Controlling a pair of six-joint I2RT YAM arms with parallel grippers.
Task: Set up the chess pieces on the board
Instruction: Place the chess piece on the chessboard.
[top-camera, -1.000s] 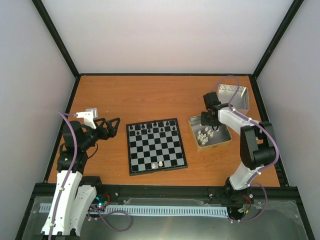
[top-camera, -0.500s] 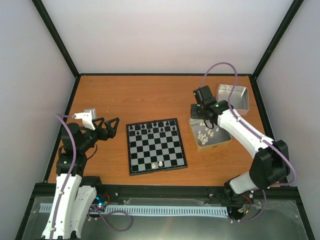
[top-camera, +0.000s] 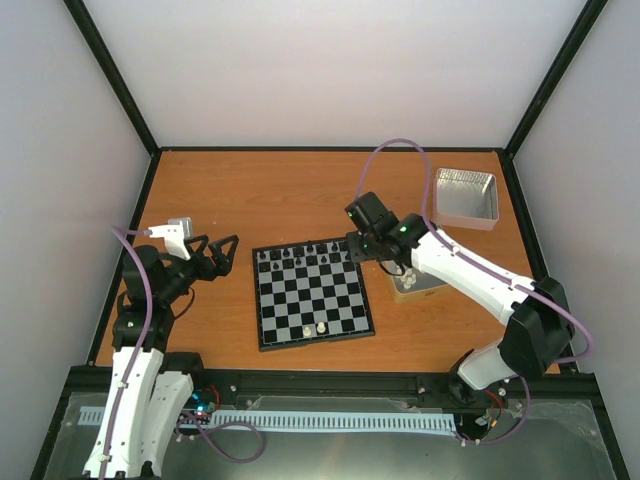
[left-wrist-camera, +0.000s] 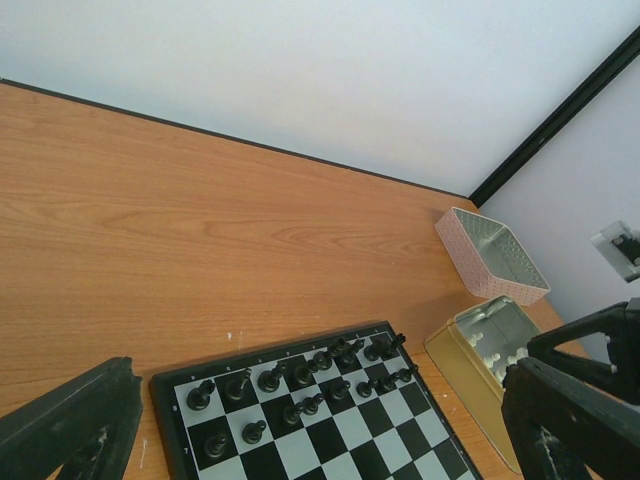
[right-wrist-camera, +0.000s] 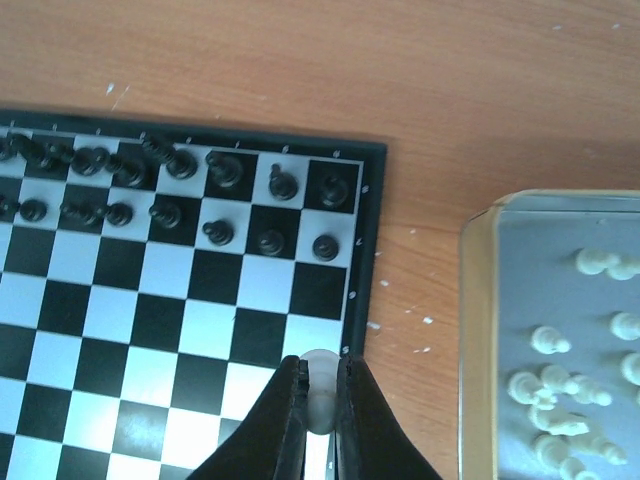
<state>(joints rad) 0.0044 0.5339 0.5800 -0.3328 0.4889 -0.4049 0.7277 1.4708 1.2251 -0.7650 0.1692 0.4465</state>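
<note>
Top external view is showing the board (top-camera: 314, 292) lying flat at the middle of the orange worktop (top-camera: 300, 190), between the two arms.

**Surroundings.** Two tins are sitting right of the board. A gold tin (top-camera: 405, 290) is lying just beside the board's right edge, and the right arm (top-camera: 470, 270) is crossing over it and hiding most of it from above. A silver tin (top-camera: 465, 195) is standing apart in the far right corner.

**Tools.**
- The right tool (right-wrist-camera: 322, 365) is hovering over the board's right edge. Its fingers are pinching one cream-white piece (right-wrist-camera: 319, 395) between their tips.
- The left tool (top-camera: 222, 252) is hanging left of the board with its fingers spread wide, holding nothing.

**Count.**
- Black pieces (right-wrist-camera: 215, 232) are standing in two rows of eight along the far edge, sixteen by my count in the right wrist view.
- Two cream-white chess pieces (top-camera: 314, 329) are standing side by side near the board's near edge.
- More are lying loose in the gold tin. Roughly ten are showing in the right wrist view, but the frame is cutting the tin off, so the total is not settling.

**Writing.** Small marks are running along the board's black frame, too small to read.
</note>
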